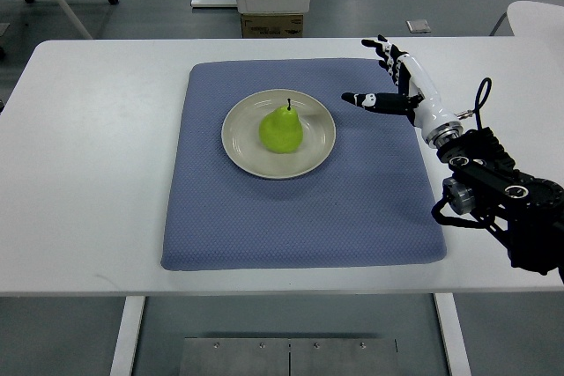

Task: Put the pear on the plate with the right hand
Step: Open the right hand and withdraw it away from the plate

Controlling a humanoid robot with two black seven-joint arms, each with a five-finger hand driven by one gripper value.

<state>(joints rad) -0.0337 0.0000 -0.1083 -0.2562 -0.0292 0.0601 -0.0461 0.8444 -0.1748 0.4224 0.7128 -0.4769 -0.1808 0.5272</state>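
A green pear point(281, 129) with a dark stem lies on the round cream plate point(319, 149) in the middle of the blue mat point(300, 209). My right hand point(381, 75) hovers over the mat's far right corner, to the right of the plate and apart from it. Its fingers are spread and hold nothing, with the thumb pointing left toward the plate. The right arm point(493, 187) enters from the right edge. No left arm shows.
The mat lies on a white table point(88, 173). Beyond the table's far edge stand a white cabinet base with a cardboard box point(271, 24), a chair leg at the top left, and another white surface at the top right.
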